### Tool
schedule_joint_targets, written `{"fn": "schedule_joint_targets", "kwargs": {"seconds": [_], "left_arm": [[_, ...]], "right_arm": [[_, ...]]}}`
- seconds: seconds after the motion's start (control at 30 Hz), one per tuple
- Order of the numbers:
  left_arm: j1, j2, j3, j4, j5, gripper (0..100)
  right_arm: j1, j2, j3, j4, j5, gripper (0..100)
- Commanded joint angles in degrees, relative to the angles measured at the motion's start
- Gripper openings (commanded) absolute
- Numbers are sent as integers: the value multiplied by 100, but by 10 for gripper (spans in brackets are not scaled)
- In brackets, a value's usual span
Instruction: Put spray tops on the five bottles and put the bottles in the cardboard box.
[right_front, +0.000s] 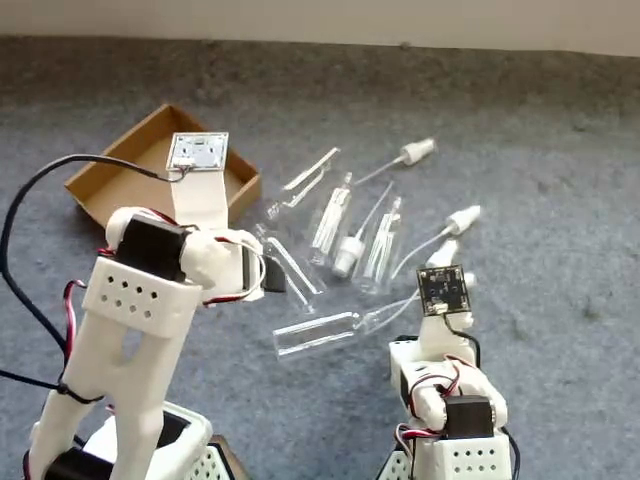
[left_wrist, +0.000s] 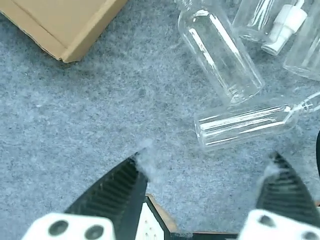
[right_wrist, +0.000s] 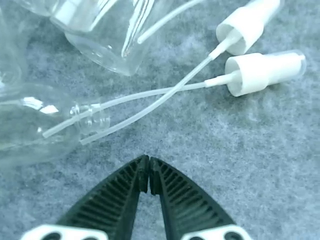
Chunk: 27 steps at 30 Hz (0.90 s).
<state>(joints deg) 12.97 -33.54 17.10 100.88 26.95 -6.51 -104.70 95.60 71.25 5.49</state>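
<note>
The bottles (left_wrist: 220, 50) are clear, glossy plastic, the spray tops (right_wrist: 265, 72) smooth white plastic with translucent tubes. The cardboard box (left_wrist: 75, 20) is matt brown, and the bench (right_front: 560, 200) wears rough grey felt-like cloth. The left claw (left_wrist: 205, 160) and right claw (right_wrist: 149, 167) show ribbed, matt black plastic.

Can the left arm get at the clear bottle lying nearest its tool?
Probably yes. The left tool is open, and bare grey carpet lies between it and the nearest clear plastic bottle, lying on its side.
</note>
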Motion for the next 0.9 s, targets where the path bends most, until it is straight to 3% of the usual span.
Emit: {"fn": "schedule_joint_targets", "kwargs": {"seconds": [0.0, 0.07, 0.4, 0.87], "left_arm": [[-57, 22, -13, -325, -44, 63], [-57, 347, -31, -501, -35, 2], [-84, 1947, -145, -1582, -9, 6], [-75, 2132, -593, -1451, -44, 7]], "right_arm": [[75, -57, 629, 40, 53, 5], [75, -57, 629, 40, 53, 5], [75, -57, 629, 40, 53, 5], [75, -57, 629, 40, 53, 5]]}}
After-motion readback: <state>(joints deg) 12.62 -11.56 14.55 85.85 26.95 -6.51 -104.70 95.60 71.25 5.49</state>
